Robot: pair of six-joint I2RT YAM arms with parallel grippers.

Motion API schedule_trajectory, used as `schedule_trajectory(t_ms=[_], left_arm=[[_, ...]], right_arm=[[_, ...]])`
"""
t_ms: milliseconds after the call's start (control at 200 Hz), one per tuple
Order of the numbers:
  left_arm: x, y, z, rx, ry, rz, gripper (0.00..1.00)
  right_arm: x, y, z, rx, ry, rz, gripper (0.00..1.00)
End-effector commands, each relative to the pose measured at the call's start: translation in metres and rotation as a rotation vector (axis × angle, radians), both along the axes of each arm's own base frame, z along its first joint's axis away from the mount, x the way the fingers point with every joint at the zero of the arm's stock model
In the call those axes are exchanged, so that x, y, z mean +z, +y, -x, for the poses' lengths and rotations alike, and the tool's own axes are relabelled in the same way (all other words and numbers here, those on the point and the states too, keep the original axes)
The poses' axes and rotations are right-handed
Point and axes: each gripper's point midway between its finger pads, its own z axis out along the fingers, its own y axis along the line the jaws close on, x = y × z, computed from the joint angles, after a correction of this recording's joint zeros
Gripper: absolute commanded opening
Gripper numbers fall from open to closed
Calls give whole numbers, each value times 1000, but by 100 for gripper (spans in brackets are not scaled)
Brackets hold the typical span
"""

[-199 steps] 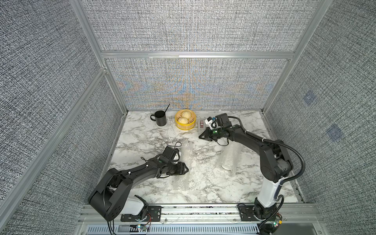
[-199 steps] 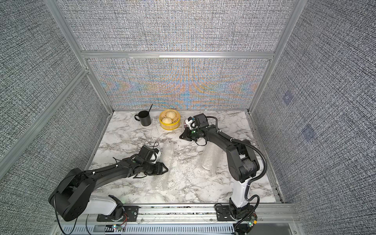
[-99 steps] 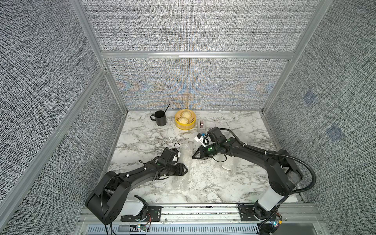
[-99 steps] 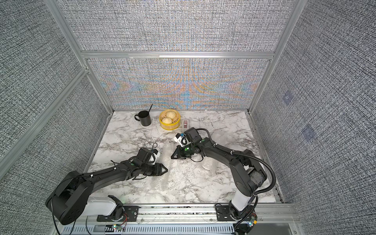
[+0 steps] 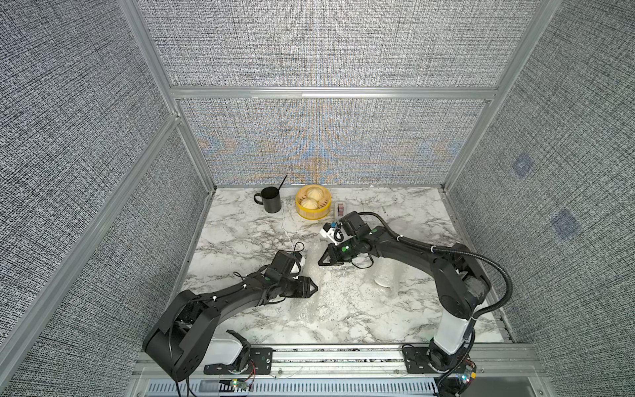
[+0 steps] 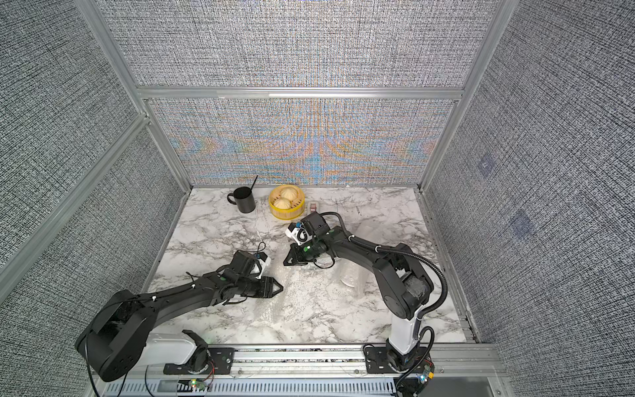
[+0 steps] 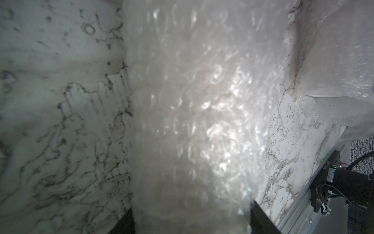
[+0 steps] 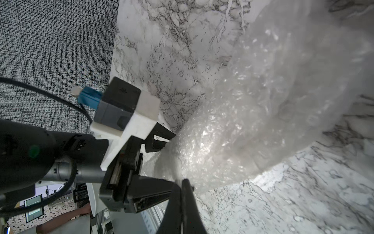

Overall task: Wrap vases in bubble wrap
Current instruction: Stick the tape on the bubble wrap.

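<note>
Left pincer (image 5: 314,286): half-spread, low over the middle of the bench (image 5: 240,233), clamped across the middle of a rolled bundle of bubble wrap (image 7: 192,101), a finger pressed to each side.
Right pincer (image 5: 320,264): closed tight, tips at the edge of the same bundle, just beside the left pincer. Whether any film is pinched between the tips cannot be told.
Bubble wrap: glossy, partly flat on the marble in front of both pincers, partly bunched up between them.
Vase (image 5: 383,282): lying on the bench under the right forearm, sheathed in wrap, one white round end showing.
Black mug (image 5: 271,201) and yellow steamer basket (image 5: 313,213) with two buns (image 5: 311,197): at the back edge, well apart from the wrapping.
</note>
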Motion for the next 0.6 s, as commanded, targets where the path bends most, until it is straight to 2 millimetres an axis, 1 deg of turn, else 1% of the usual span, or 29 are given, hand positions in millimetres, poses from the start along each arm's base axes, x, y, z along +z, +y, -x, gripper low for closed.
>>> schedule_trajectory(t_ms=[0,30,90,215,310,380,465,595], left_arm=[[-23,27,20,4,83,-135,54],[-23,27,19,11,83,-135,54],[-23,25,19,7,87,-126,54],[-27,28,19,16,96,-132,54],[-27,28,21,14,105,-133,54],[-27,28,20,17,104,-131,54],[-26,27,20,13,104,-128,54],[-27,29,20,17,109,-135,54]], right_arm=[[-10,-2,12,42,20,42,0],[-14,-4,15,52,25,67,0],[-20,-7,15,44,27,84,0],[-20,2,14,67,31,60,0],[-31,1,12,74,33,98,0],[-33,4,12,78,37,90,0],[-31,10,9,83,29,71,0],[-40,13,7,93,36,94,0]])
